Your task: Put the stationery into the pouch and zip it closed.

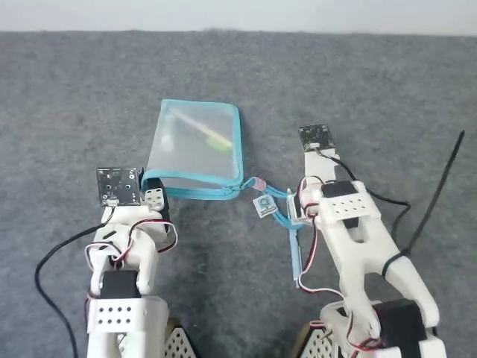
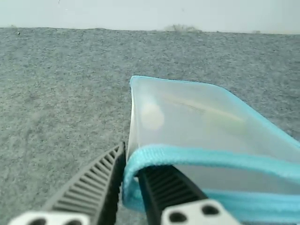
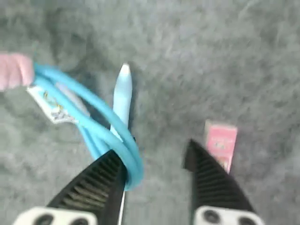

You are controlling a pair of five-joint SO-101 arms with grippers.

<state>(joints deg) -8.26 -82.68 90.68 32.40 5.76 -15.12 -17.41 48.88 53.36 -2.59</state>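
The translucent pouch (image 1: 195, 148) with teal trim lies mid-table, a yellowish-green stick (image 1: 211, 135) showing inside it. My left gripper (image 1: 155, 196) is shut on the pouch's teal rim (image 2: 154, 157) at its near left corner. From the pouch's near right corner a pink zip pull (image 1: 258, 183), a white tag (image 1: 264, 206) and a blue strap loop (image 3: 101, 115) run out. My right gripper (image 3: 154, 152) stands open there, the loop hooked round one finger (image 3: 101, 180). A light blue pen (image 1: 296, 253) lies under it, and a pink eraser (image 3: 220, 143) rests by the other finger.
Grey carpet-like cloth (image 1: 74, 97) covers the table up to a pale wall at the back. A black cable (image 1: 438, 190) runs along the right arm's outer side, and another curls by the left arm's base (image 1: 48, 261).
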